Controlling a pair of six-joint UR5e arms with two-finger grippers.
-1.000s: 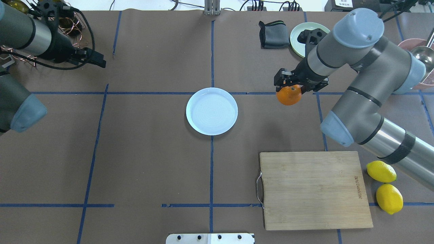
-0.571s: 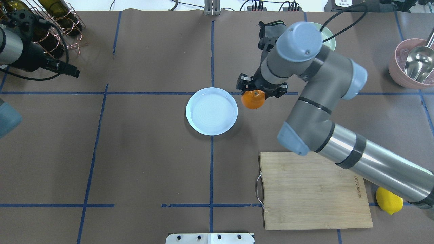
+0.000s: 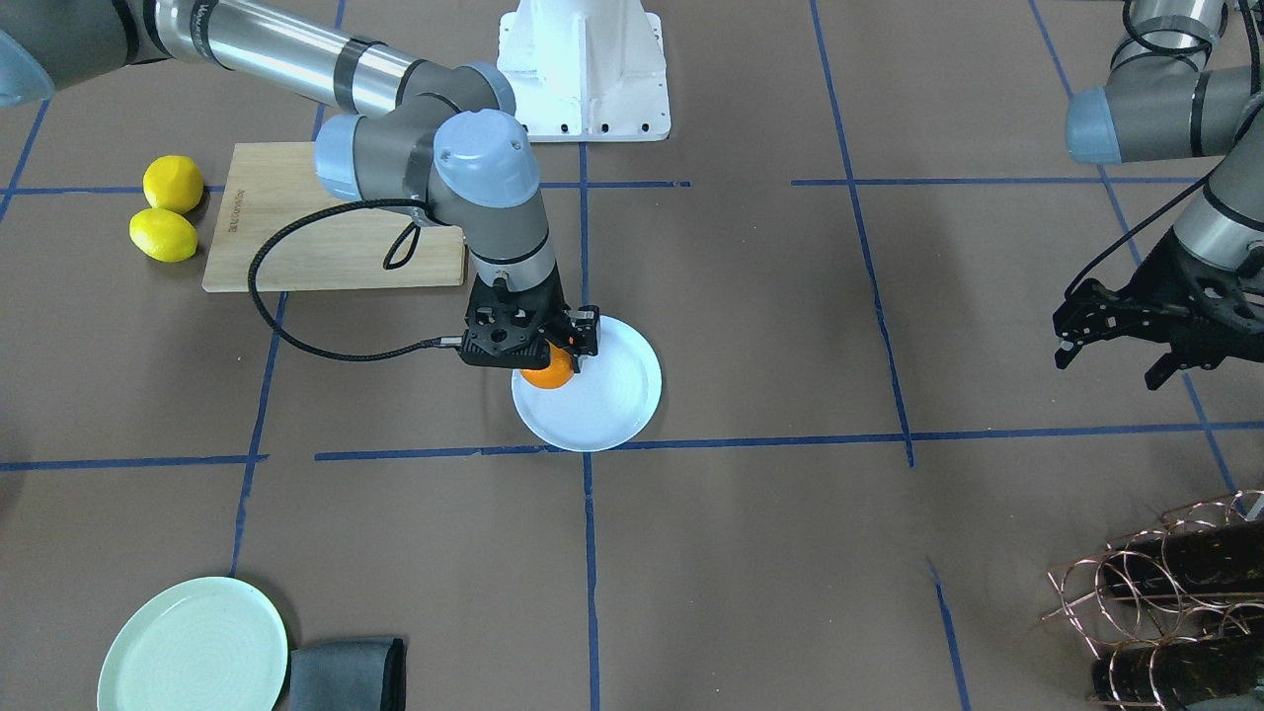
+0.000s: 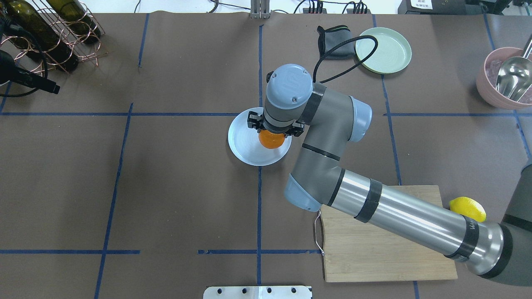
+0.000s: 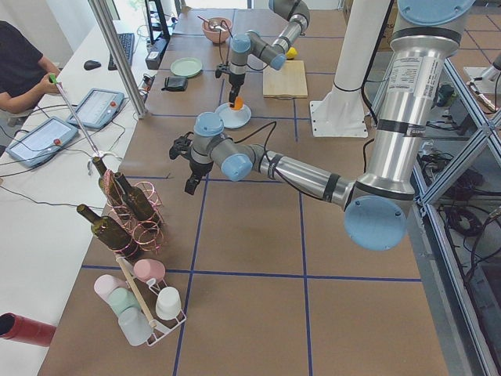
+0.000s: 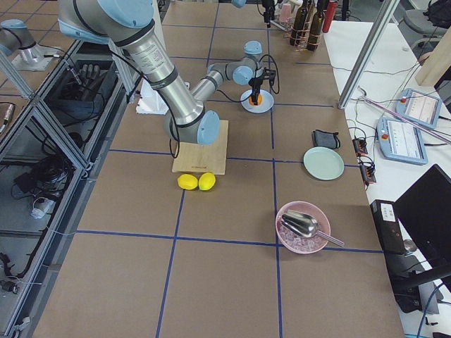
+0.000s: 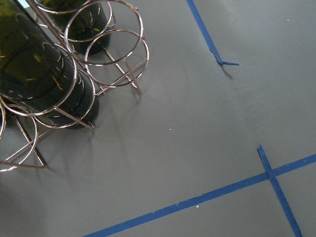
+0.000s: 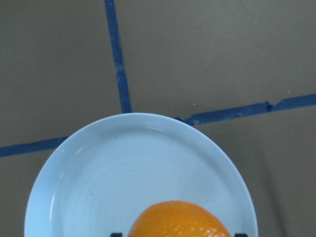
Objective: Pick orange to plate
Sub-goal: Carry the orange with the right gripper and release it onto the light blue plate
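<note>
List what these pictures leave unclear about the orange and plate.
- Whether the orange rests on the plate or hangs above it: overhead, the right claw covers its top; the wrist view's bottom edge cuts it off.
- Side views: orange too small to judge.
- One lemon: overhead, hidden under the right arm.
</note>
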